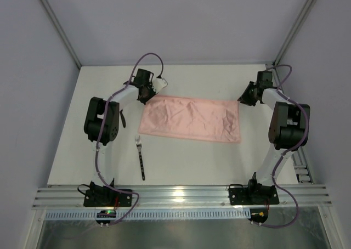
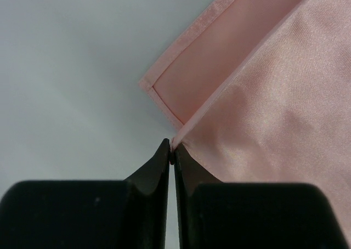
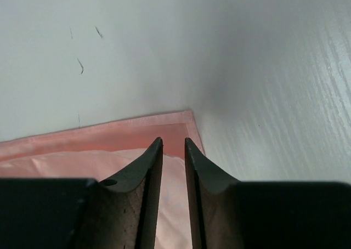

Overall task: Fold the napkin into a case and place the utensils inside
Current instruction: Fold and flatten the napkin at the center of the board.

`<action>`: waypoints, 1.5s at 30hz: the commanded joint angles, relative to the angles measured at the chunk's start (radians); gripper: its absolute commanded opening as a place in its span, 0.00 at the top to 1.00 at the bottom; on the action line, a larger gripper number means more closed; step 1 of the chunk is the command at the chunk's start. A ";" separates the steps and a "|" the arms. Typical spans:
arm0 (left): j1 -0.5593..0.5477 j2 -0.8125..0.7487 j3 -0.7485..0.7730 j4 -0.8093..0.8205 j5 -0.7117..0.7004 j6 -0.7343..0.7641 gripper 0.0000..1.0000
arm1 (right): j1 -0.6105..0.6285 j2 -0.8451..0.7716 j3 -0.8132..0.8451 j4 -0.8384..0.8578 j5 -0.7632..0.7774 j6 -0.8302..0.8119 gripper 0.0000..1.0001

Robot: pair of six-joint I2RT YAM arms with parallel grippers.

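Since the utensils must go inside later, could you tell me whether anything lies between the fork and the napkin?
Nothing visible does. Only bare table separates the fork from the near edge of the napkin.

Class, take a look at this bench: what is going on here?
A robot is working on a thin pale-pink cloth napkin, which lies folded into a wide rectangle on the white table. The left gripper pinches the top layer's far-left corner. The right gripper, jaws slightly apart, sits over the far-right corner, holding nothing. The dark-handled fork lies untouched on the table's near-left side.
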 commanded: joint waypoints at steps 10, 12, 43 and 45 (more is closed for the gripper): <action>0.005 0.024 0.047 0.042 -0.003 -0.031 0.93 | 0.003 -0.028 -0.013 0.087 -0.078 -0.170 0.70; 0.007 0.022 0.047 0.039 0.000 -0.034 0.93 | 0.004 -0.019 -0.013 0.095 -0.092 -0.170 0.70; 0.005 -0.010 0.045 0.030 -0.029 -0.037 0.97 | 0.012 -0.016 0.047 0.049 -0.098 -0.168 0.96; 0.007 -0.024 0.045 0.030 -0.053 -0.048 0.98 | 0.008 -0.063 0.020 0.064 -0.066 -0.141 0.96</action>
